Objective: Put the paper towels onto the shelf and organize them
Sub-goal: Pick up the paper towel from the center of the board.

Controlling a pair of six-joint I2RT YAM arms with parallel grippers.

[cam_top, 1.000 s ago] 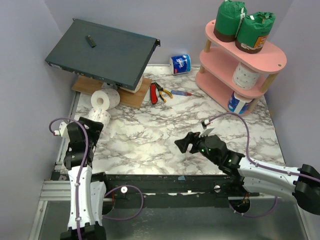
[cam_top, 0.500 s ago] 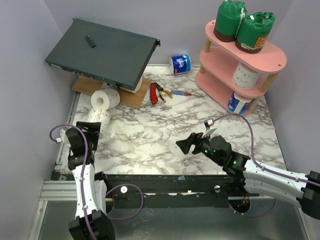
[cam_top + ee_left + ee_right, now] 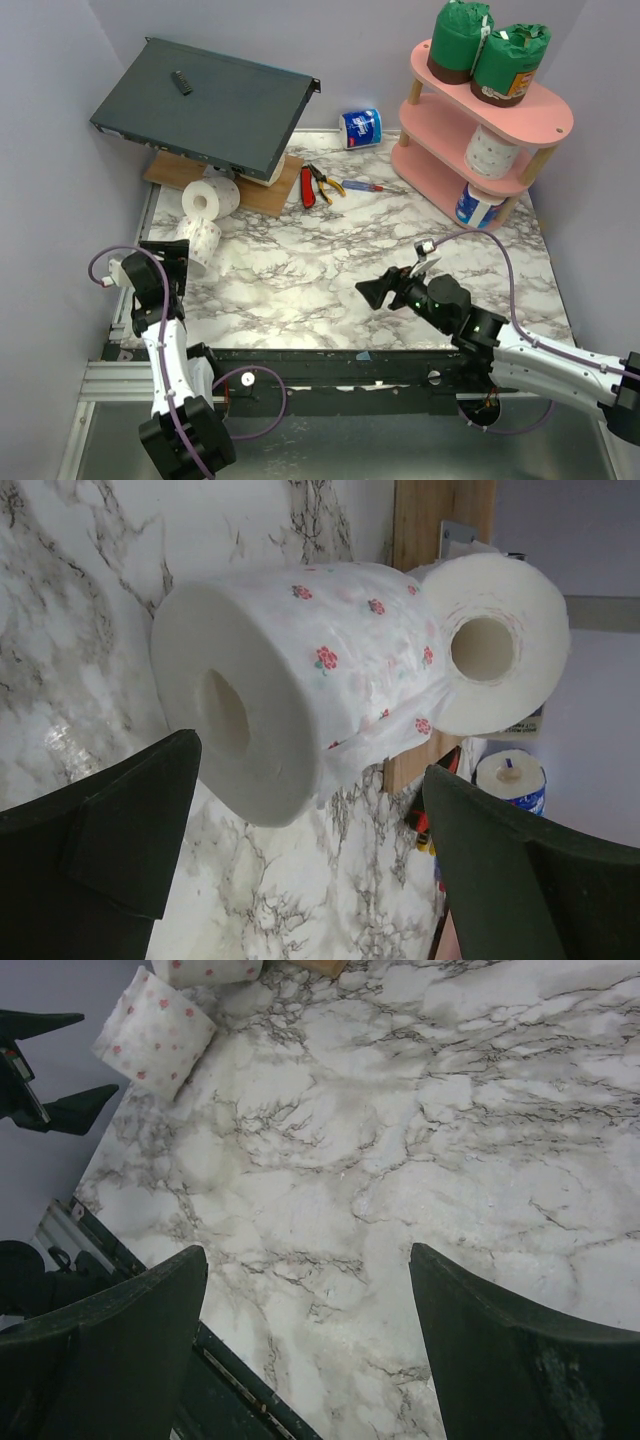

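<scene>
A flower-printed white roll lies on its side on the marble table, near left. My left gripper is open just short of it; in the left wrist view the roll lies ahead of the spread fingers, untouched. Another flower-printed white roll lies behind it. A blue-and-white roll lies at the back. The pink shelf stands at the back right with two green rolls on top, a white roll on the middle tier and a blue roll on the bottom tier. My right gripper is open and empty over the table's near middle.
A dark grey metal box leans on a wooden board at the back left. Red-handled pliers and a small screwdriver lie beside the board. Purple walls close in the left, back and right sides.
My left gripper has drawn back to the left, a little away from the nearer flower-printed roll. My right gripper has shifted slightly right. The rolls have not moved.
</scene>
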